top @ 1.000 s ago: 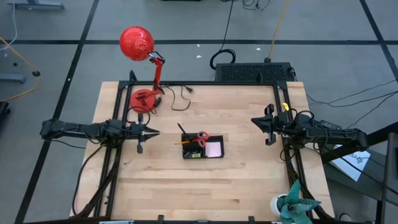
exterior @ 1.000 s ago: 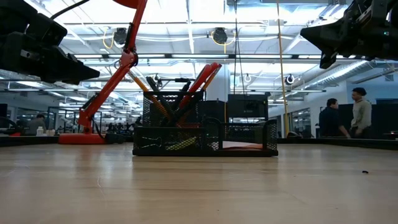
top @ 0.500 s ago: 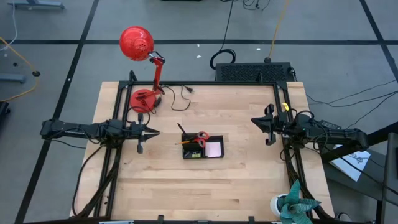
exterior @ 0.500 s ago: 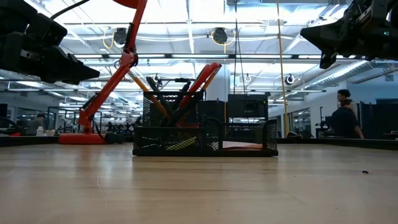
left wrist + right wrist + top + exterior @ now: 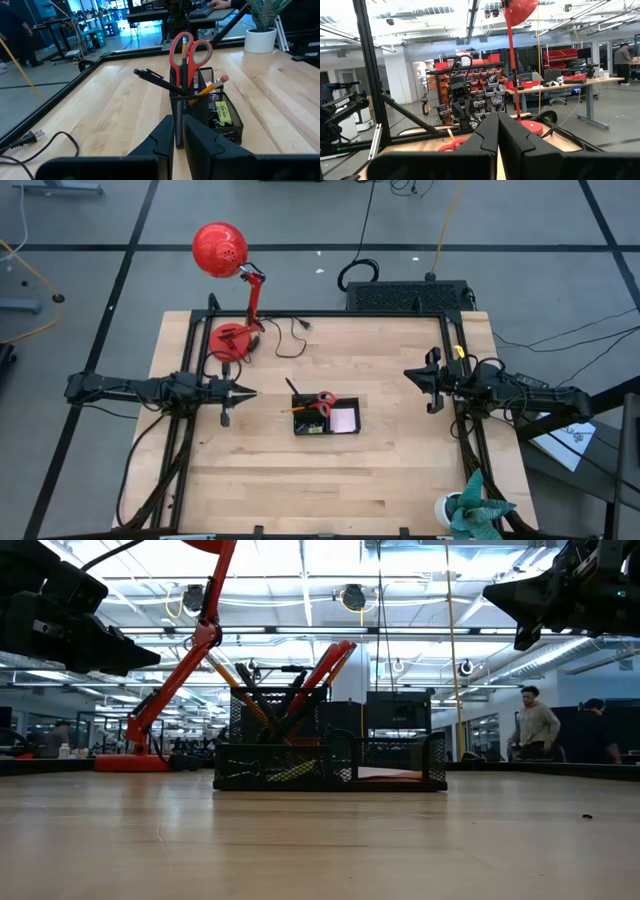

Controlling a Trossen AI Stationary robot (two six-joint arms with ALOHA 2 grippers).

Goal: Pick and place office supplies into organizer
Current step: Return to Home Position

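1. 2 grippers, holding nothing: left gripper (image 5: 248, 392) slightly open, near the organizer (image 5: 326, 434), right gripper (image 5: 410, 373) shut, well apart from it, both raised.
2. No movement since 1 second ago, apart from people (image 5: 535, 725) walking behind.
3. Scissors (image 5: 322, 399) and pink pad (image 5: 343, 419) inside organizer; sorting apparently finished.

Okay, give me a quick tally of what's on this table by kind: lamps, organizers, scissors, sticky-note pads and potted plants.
red desk lamp: 1
organizer: 1
red-handled scissors: 1
pink sticky-note pad: 1
potted plant: 1
Total: 5
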